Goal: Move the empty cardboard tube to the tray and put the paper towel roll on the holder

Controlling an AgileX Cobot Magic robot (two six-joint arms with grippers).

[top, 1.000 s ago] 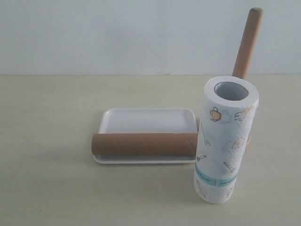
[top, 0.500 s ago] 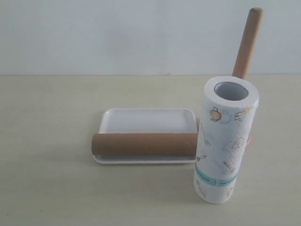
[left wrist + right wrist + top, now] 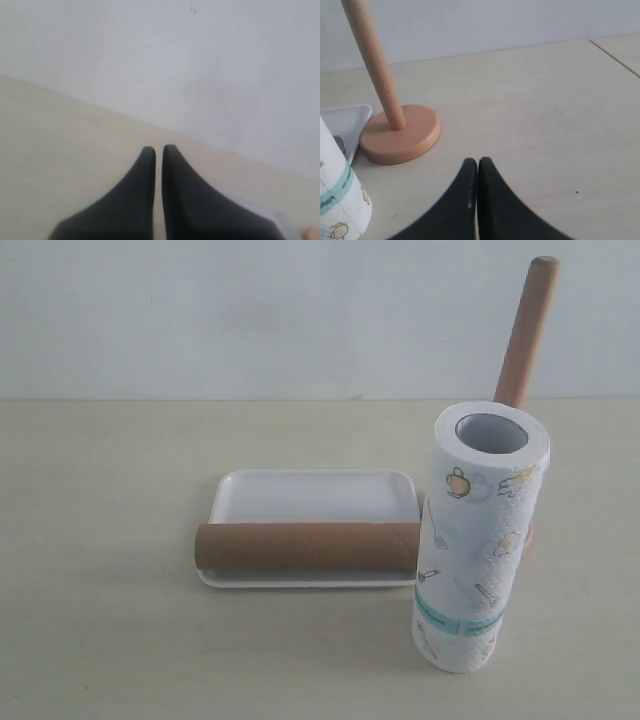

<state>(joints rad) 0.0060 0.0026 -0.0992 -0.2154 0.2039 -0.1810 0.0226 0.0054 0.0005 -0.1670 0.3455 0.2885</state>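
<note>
Well, my left pincer (image 3: 158,149) is closed tight, tips together with nothing between them, hanging above bare bench (image 3: 60,150) near a pale wall (image 3: 200,60). My right pincer (image 3: 477,161) is likewise pinched closed and empty, well above the bench, with the holder (image 3: 400,134) near it, its dowel (image 3: 375,65) bare. On the exterior camera, the tray (image 3: 310,495) sits mid-bench. The empty cardboard tube (image 3: 305,546) lies on its side across the tray's 6 o'clock rim, running 9 to 3. The paper towel roll (image 3: 478,540) stands on end on the bench at the tray's 4 o'clock, covering the tube's 3 o'clock end. The holder rises at the roll's 1 o'clock, behind it.
</note>
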